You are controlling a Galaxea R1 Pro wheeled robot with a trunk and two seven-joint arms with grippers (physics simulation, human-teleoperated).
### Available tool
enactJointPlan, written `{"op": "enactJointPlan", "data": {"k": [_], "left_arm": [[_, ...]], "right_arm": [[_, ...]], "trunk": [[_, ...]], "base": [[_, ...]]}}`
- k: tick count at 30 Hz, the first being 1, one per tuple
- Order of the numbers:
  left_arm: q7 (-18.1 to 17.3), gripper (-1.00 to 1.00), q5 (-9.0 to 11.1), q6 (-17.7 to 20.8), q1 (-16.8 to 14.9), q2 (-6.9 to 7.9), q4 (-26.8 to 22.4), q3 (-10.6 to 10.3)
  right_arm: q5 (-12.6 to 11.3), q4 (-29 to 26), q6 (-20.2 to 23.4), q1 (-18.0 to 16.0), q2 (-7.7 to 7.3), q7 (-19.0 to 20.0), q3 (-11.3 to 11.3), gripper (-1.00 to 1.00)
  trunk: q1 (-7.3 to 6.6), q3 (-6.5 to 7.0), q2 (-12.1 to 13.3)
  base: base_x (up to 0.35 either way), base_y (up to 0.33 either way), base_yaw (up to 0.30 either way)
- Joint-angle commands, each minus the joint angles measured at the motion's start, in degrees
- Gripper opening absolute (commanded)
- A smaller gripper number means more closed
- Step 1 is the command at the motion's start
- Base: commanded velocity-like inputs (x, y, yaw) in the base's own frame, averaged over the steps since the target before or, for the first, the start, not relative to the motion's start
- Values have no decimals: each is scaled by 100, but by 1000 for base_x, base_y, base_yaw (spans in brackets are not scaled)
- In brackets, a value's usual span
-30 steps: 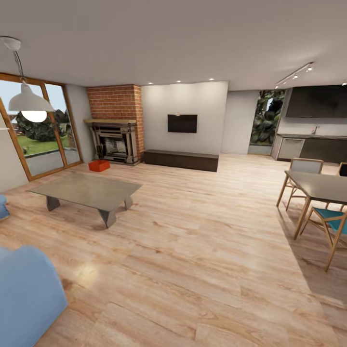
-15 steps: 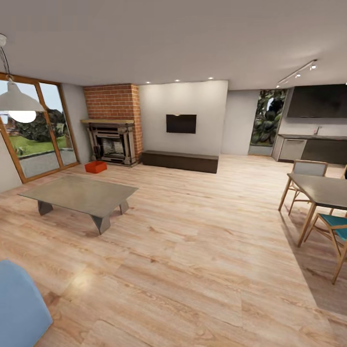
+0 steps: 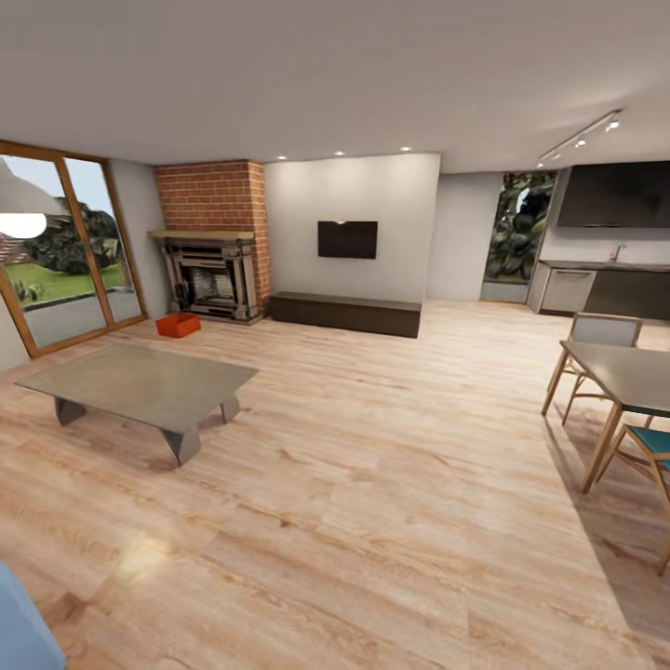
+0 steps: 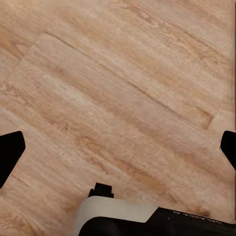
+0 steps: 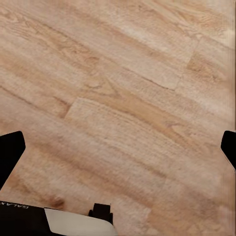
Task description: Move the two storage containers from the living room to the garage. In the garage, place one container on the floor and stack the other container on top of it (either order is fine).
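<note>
1. One red box [image 3: 178, 324] sat on the wood floor [image 3: 372, 484] by the brick fireplace [image 3: 212, 270], far ahead-left, left of the low bench [image 3: 140, 381].
2. Left tool [image 4: 118, 147] & right tool [image 5: 118, 147]: both wide, empty, aimed at floor planks.
3. Box well apart from both; left arm prob. nearer. 2nd box not seen.

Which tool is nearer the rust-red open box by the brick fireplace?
Left, likely: the rust-red open box lies far ahead, leftward. The left tool and right tool both hang open over wood-plank floor, far away.
</note>
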Motion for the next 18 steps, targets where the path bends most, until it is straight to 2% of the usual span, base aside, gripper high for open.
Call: {"op": "enactJointPlan", "data": {"k": [1, 18], "left_arm": [[-8, 100, 23, -40, -9, 2, 27, 8], [209, 100, 23, -48, -8, 20, 27, 4]], "right_arm": [[6, 24, -39, -8, 0, 0, 42, 100], [9, 24, -25, -8, 5, 63, 46, 100]], "trunk": [[6, -2, -4], [6, -2, -4]], "base": [[325, -118, 0], [325, -113, 0]]}}
